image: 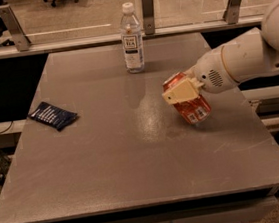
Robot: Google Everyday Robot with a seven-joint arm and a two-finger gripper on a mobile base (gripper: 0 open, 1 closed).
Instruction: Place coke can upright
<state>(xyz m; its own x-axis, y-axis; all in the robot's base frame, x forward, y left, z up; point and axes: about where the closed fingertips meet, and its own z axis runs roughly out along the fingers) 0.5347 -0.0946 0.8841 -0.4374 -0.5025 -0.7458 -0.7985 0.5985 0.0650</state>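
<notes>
The coke can [191,105] is red-orange with a white patch near its lower end. It is tilted, top end toward the upper left, held a little above the right half of the grey table [134,149]. My gripper [183,93] comes in from the right on a white arm and is shut on the can. One cream finger [177,93] lies across the can's upper part.
A clear bottle [132,39] with a white cap stands upright at the back middle of the table. A dark blue packet [53,116] lies flat at the left. The table's right edge is some way to the right of the can.
</notes>
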